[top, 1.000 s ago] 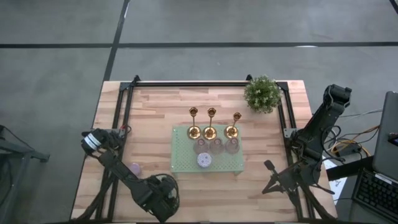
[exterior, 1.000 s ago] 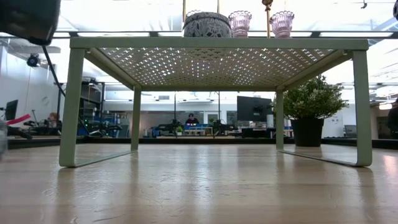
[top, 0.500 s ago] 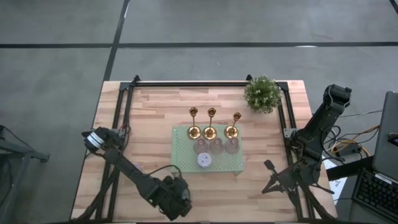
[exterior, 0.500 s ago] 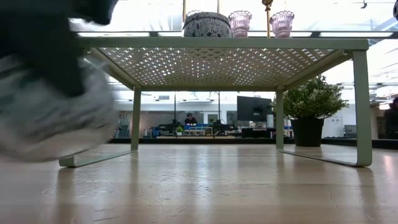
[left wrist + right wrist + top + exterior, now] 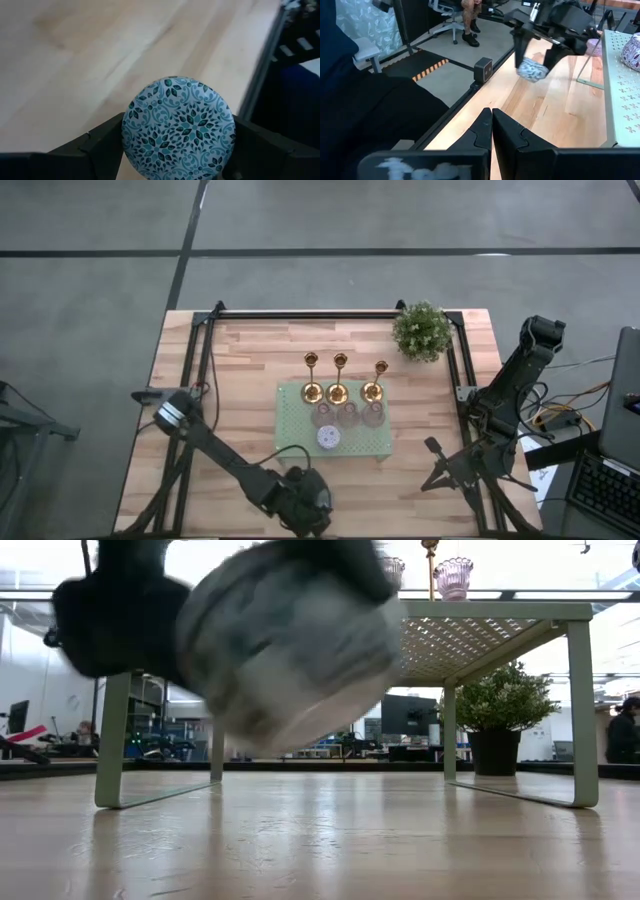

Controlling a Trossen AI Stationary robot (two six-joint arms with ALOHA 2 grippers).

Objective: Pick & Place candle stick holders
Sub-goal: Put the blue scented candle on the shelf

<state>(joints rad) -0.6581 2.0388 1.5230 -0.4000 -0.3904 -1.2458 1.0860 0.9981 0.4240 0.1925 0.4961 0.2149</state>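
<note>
- The wooden table is topped by a green perforated stand, on which three gold candle holders are stood upright in a row along the far edge, with small round holders just in front.
- The left gripper, at the near edge, is clamped wide on a squat patterned holder, held above the table and tilted.
- The right gripper is parked at the right, fingers together.

No lettering, label, brand mark or number could be read anywhere on the table, arms or room beyond.
</note>
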